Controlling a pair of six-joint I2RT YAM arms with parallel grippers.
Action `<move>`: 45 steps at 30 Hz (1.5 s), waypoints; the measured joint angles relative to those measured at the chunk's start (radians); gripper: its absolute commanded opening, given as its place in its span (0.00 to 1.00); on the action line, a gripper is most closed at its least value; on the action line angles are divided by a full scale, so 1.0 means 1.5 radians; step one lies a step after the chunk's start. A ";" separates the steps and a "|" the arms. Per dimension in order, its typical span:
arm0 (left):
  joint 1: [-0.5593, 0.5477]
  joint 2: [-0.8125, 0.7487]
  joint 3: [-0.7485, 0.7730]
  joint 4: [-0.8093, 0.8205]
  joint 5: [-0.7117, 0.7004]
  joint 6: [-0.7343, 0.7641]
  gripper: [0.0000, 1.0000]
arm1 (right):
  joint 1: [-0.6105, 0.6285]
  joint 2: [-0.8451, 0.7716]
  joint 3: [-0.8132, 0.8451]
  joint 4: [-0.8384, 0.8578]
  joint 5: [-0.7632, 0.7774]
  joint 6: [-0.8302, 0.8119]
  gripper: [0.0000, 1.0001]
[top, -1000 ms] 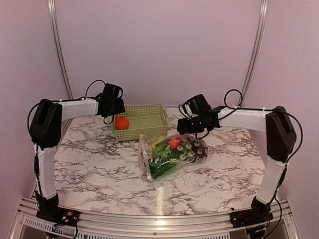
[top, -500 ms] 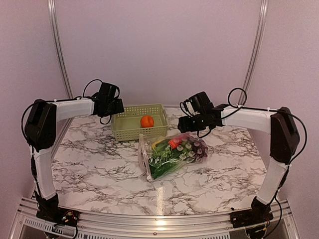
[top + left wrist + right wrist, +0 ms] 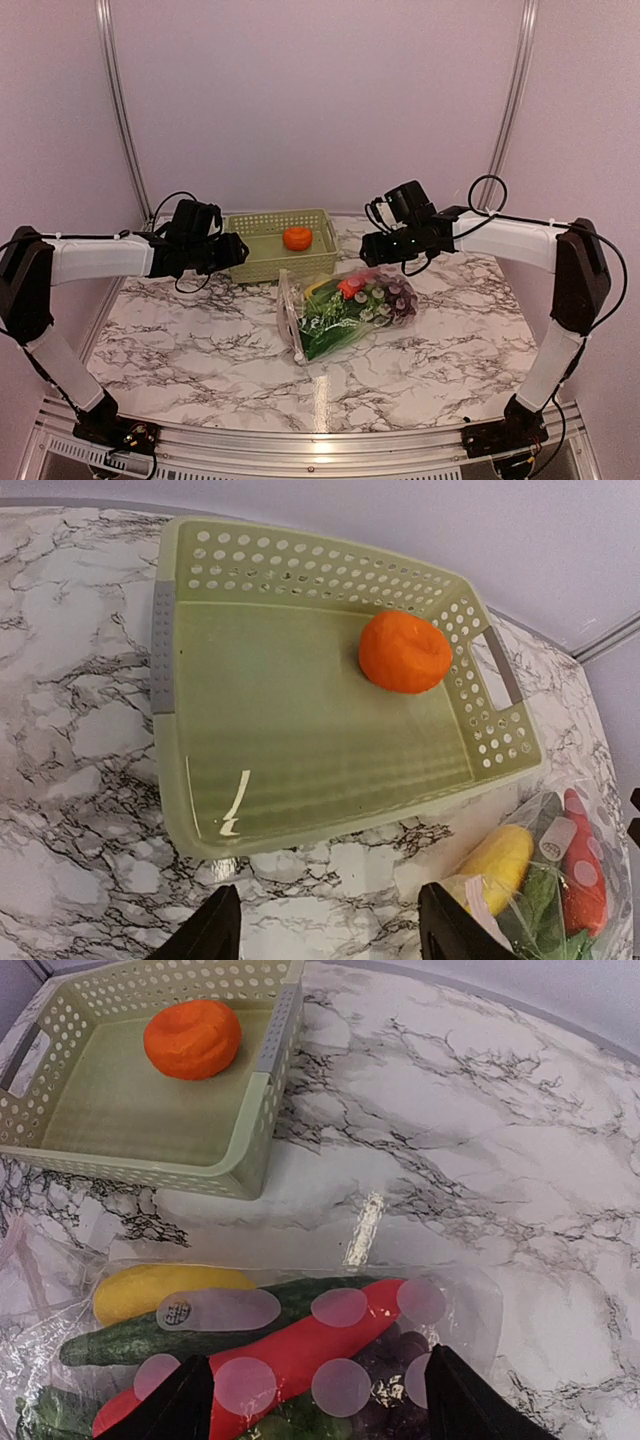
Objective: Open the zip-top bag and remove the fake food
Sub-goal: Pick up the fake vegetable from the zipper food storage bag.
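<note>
The clear zip-top bag (image 3: pixel 345 308) lies on the marble table in front of the basket, its mouth toward the near left. It holds red, yellow, green and purple fake food (image 3: pixel 300 1345). An orange fruit (image 3: pixel 297 238) sits in the pale green basket (image 3: pixel 262 262); it also shows in the left wrist view (image 3: pixel 405 652) and the right wrist view (image 3: pixel 192 1038). My left gripper (image 3: pixel 232 252) is open and empty, just left of the basket's front. My right gripper (image 3: pixel 375 250) is open and empty, above the bag's far end.
The basket (image 3: pixel 300 770) stands at the back middle of the marble table (image 3: pixel 200 330). Metal frame posts (image 3: pixel 118 100) rise at the back left and back right. A metal rail runs along the near edge.
The orange fruit has rolled from the basket's left end to its right side. My left gripper has pulled back toward the near edge. My right gripper has barely moved.
</note>
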 measured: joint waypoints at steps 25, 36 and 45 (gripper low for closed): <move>-0.170 0.078 -0.132 0.249 0.194 -0.143 0.52 | 0.000 -0.024 -0.041 -0.021 0.011 -0.003 0.71; -0.179 0.092 -0.148 0.361 0.278 -0.186 0.54 | 0.000 -0.024 -0.052 -0.025 0.011 -0.003 0.71; -0.179 0.120 -0.149 0.443 0.318 -0.220 0.54 | 0.003 -0.024 -0.060 -0.024 0.011 0.000 0.71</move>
